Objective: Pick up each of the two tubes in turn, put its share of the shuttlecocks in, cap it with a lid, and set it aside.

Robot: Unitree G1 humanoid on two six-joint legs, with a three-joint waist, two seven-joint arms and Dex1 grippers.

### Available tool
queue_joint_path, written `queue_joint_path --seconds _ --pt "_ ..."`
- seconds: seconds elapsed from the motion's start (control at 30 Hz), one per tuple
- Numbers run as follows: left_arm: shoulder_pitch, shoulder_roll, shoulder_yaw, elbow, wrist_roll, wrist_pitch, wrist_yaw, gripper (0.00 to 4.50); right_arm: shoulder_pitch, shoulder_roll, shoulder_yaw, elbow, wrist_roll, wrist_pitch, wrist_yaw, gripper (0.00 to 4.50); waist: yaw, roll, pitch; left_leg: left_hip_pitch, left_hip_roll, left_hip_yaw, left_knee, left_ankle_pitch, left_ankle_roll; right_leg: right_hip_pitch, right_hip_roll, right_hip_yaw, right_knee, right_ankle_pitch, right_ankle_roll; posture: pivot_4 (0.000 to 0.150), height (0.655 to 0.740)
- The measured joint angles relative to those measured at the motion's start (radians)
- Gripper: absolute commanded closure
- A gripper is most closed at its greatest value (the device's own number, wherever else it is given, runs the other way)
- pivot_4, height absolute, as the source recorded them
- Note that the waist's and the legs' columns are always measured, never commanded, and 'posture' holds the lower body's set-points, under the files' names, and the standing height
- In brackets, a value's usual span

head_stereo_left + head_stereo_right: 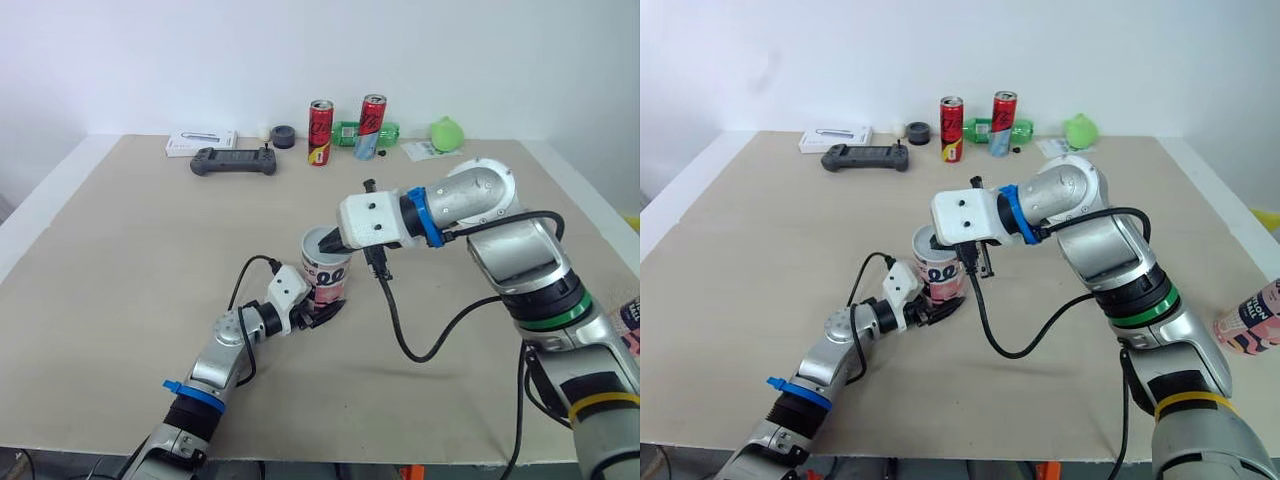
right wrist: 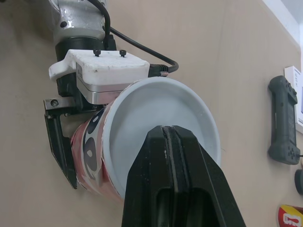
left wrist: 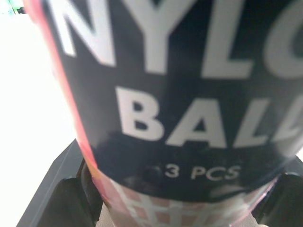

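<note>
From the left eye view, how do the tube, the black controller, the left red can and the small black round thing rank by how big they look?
Largest: tube, though it sits nearest the camera.
Next: controller and left red can look about alike, one long and one tall.
Smallest: black round thing.

Tube (image 1: pixel 325 276) glossy printed wrap; lid (image 2: pixel 156 111) smooth plastic; table (image 1: pixel 120 260) matt.

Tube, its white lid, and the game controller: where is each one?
tube (image 1: pixel 330 276), left eye view, printed side wall.
white lid (image 2: pixel 151 111), right wrist view, its recessed middle.
game controller (image 1: pixel 233 161), left eye view, middle of its body.
</note>
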State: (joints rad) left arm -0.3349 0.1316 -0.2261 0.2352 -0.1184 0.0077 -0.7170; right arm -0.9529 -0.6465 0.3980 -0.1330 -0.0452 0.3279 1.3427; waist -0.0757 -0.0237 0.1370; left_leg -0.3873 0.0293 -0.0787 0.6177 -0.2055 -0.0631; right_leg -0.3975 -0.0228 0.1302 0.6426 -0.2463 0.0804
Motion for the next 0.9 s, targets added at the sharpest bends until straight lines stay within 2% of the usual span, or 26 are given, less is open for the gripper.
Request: queue_joint_path --seconds 0.1,0.2,0.3,0.33,0.43,0.53,0.63,0.73,0.83,0.9 --pt "0.004 -0.001 0.0 0.001 -0.001 -0.001 0.003 1.25 0.011 0.024 -0.018 0.009 0.016 0.019 0.0 4.46 0.0 -0.001 -0.003 0.003 0.001 0.0 0.0 -0.002 0.0 0.003 0.0 -0.001 0.0 -0.001 -0.001 0.15 0.74" --pt "0.005 -0.001 0.001 -0.004 -0.004 -0.002 0.001 1.25 0.043 0.07 -0.092 0.018 0.117 0.111 -0.002 4.46 -0.001 0.0 -0.001 0.001 0.001 0.0 0.0 -0.002 0.001 0.002 0.0 -0.001 0.0 -0.001 -0.001 0.15 0.74" --pt "0.003 -0.001 0.006 -0.014 -0.021 0.0 -0.01 1.25 0.072 0.117 -0.187 0.008 0.258 0.215 -0.042 3.6 0.0 0.003 0.006 -0.007 0.0 -0.001 0.001 -0.001 0.001 -0.004 0.0 -0.001 0.0 -0.001 0.0 0.15 0.74" --pt "0.001 -0.002 0.004 -0.02 -0.025 0.001 -0.014 1.25 0.075 0.122 -0.24 -0.009 0.31 0.259 -0.067 3.13 0.001 0.004 0.01 -0.009 -0.001 -0.002 0.001 -0.001 0.001 -0.005 0.0 -0.001 0.001 0.001 0.003 0.15 0.74" --pt "0.0 -0.002 0.002 -0.03 -0.044 0.015 -0.033 0.08 0.095 0.099 -0.364 -0.083 0.421 0.358 -0.123 1.7 0.006 0.004 0.011 -0.015 -0.001 -0.005 0.001 -0.002 0.002 -0.009 0.0 -0.002 0.001 0.001 0.003 0.15 0.74" --pt "0.001 0.009 0.005 -0.04 -0.058 0.03 -0.043 0.0 0.155 0.069 -0.464 -0.162 0.522 0.449 -0.177 0.2 0.009 0.004 0.012 -0.015 -0.001 -0.005 0.0 -0.004 0.005 -0.009 0.0 -0.003 0.001 -0.001 0.001 0.15 0.74" --pt "0.013 0.042 0.008 -0.072 -0.098 0.064 -0.096 0.0 0.378 0.055 -0.569 -0.275 0.592 0.495 -0.257 0.06 0.014 0.001 0.012 -0.015 0.0 -0.007 0.0 -0.006 0.008 -0.009 0.001 -0.005 0.001 -0.005 0.004 0.15 0.74" --pt "0.043 0.116 0.045 -0.122 -0.158 0.101 -0.161 0.0 0.595 0.072 -0.602 -0.298 0.598 0.488 -0.332 0.06 0.011 0.006 0.017 -0.016 -0.001 -0.005 0.0 -0.006 0.008 -0.011 0.001 -0.003 0.002 -0.006 0.004 0.15 0.74" --pt "0.084 0.177 0.076 -0.176 -0.219 0.141 -0.216 0.0 0.71 0.085 -0.573 -0.311 0.542 0.369 -0.372 0.06 0.005 0.008 0.023 -0.015 0.0 -0.006 0.0 -0.006 0.009 -0.011 0.001 -0.004 0.003 -0.006 0.004 0.15 0.74" --pt "0.141 0.262 0.138 -0.231 -0.288 0.178 -0.273 0.0 0.835 0.174 -0.475 -0.278 0.449 0.202 -0.426 0.06 -0.001 0.003 0.027 -0.014 0.004 -0.007 0.0 -0.006 0.009 -0.011 0.005 -0.005 0.003 -0.006 0.004 0.15 0.74"
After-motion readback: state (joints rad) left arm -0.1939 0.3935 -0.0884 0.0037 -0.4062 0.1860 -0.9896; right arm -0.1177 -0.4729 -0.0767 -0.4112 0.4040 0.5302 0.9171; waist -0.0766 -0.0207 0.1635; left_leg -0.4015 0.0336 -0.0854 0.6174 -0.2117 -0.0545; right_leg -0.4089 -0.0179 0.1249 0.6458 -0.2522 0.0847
